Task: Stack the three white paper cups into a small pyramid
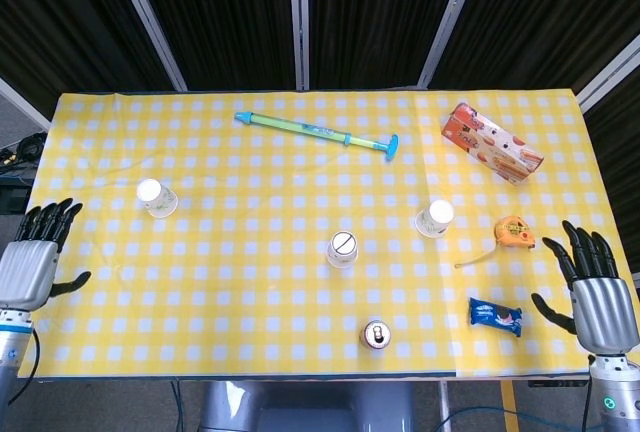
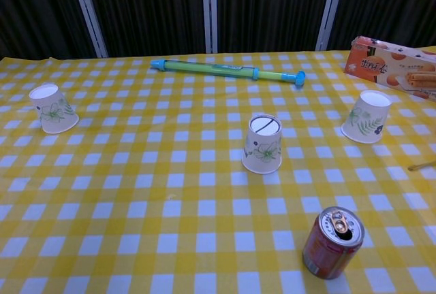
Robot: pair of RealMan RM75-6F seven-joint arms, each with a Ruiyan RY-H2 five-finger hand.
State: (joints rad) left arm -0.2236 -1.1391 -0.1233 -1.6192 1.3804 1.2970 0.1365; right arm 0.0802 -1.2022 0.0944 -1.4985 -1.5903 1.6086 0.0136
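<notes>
A staged test area, likely a lab: black curtain panels [image 1: 220, 12] divided by metal frame bars [image 1: 300, 17] back a table under a yellow checked cloth [image 1: 250, 282] (cables [image 1: 20, 147] trail at its left edge).

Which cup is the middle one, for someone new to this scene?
On the yellow checked table, find the red can at the near edge. The cup just beyond it stands upside down, and alone of the three shows a dark line across its top.
</notes>
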